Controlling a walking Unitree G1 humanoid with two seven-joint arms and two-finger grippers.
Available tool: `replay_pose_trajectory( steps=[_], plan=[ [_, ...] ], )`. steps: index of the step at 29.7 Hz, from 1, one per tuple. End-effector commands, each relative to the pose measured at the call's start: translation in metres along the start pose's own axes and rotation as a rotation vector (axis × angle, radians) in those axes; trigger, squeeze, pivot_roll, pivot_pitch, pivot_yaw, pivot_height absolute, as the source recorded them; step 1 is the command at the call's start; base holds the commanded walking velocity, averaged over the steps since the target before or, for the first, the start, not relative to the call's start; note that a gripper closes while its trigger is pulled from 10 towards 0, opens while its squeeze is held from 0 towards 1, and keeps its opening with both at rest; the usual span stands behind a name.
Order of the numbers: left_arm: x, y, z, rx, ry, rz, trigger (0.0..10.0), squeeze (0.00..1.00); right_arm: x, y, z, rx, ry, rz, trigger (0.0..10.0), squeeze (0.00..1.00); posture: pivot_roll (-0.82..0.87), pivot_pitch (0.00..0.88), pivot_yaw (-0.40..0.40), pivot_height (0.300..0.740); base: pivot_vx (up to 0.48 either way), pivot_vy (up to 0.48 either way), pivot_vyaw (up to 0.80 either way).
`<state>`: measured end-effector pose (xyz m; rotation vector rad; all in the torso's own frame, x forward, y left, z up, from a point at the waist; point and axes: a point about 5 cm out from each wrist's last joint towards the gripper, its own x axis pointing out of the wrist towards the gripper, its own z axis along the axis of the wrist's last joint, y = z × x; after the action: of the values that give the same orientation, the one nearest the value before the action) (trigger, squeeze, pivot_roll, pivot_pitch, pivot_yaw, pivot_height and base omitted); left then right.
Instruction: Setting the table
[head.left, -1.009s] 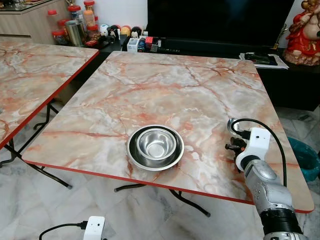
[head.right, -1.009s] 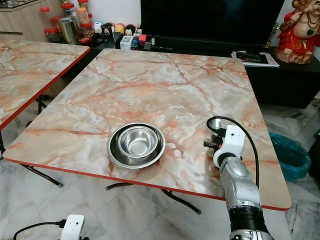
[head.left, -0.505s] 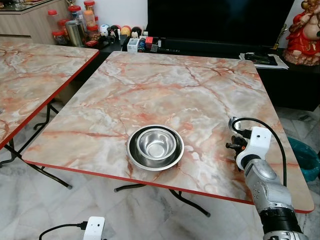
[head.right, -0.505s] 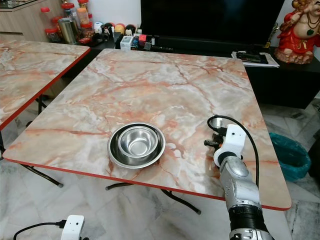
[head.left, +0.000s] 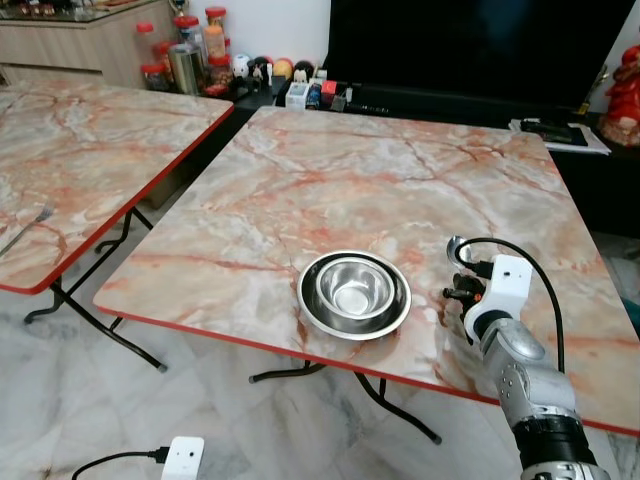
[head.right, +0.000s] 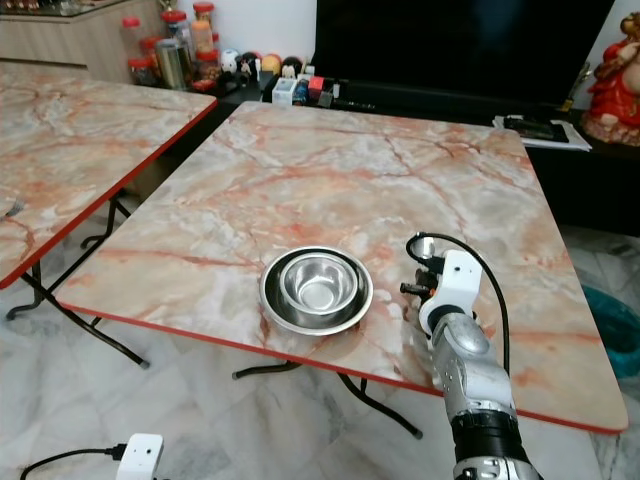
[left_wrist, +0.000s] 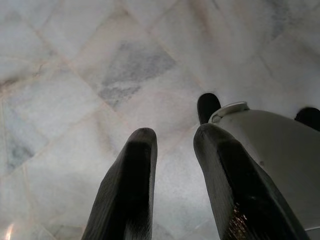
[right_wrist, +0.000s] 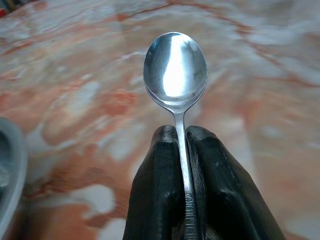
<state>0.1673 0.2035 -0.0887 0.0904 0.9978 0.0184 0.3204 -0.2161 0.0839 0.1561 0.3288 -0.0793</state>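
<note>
**Spoon pinched over the table, right of the nested bowls**

The right wrist view gives the detail the head views lack: the right gripper (right_wrist: 181, 150) has its two black fingers (right_wrist: 155, 190) pressed together on the handle of a steel spoon (right_wrist: 175, 67), whose bowl sticks out past the fingertips, above the marbled tabletop. A grey rim of the steel dish shows at the left edge of that frame.

From the head, the right arm comes up from the lower right of the frame, and only the shiny spoon bowl (head.left: 455, 246) shows beyond the white wrist camera (head.left: 505, 283) and its looping black cable. It sits to the right of a steel bowl (head.left: 354, 288) nested inside a wider steel dish (head.right: 274, 301), apart from both, near the front edge of the red-rimmed marble table (head.left: 400, 180).

The left wrist view shows the left gripper (left_wrist: 172, 137) pointing down at the pale marble floor (left_wrist: 100, 75), fingers parted with nothing between them.

A second marble table (head.left: 90, 160) fills the upper left. Behind stand jars (head.left: 185, 50), small items on a dark cabinet (head.left: 300, 92) and a large black screen (head.left: 470, 45).
</note>
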Motion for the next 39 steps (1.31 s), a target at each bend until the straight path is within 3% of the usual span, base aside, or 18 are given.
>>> replay_pose_trajectory(
  steps=[1, 13, 39],
  plan=[
    [0.0, -0.004, 0.0, 0.011, 0.004, -0.014, 10.0, 0.0, 0.0, -0.006, 0.003, 0.002, -0.01, -0.015, 10.0, 0.0, 0.0, 0.0, -0.003, 0.736, 0.0, 0.0, 0.0],
    [0.001, -0.004, 0.001, 0.019, 0.0, -0.019, 10.0, 0.0, 0.0, -0.009, 0.002, -0.025, 0.003, -0.023, 10.0, 0.0, 0.0, 0.0, -0.004, 0.736, 0.0, 0.0, 0.0],
    [0.001, -0.003, 0.002, 0.014, 0.0, -0.006, 10.0, 0.0, -0.001, -0.019, 0.003, 0.0, 0.005, -0.079, 10.0, 0.0, 0.0, 0.0, -0.003, 0.736, 0.0, 0.0, 0.76]
  ],
)
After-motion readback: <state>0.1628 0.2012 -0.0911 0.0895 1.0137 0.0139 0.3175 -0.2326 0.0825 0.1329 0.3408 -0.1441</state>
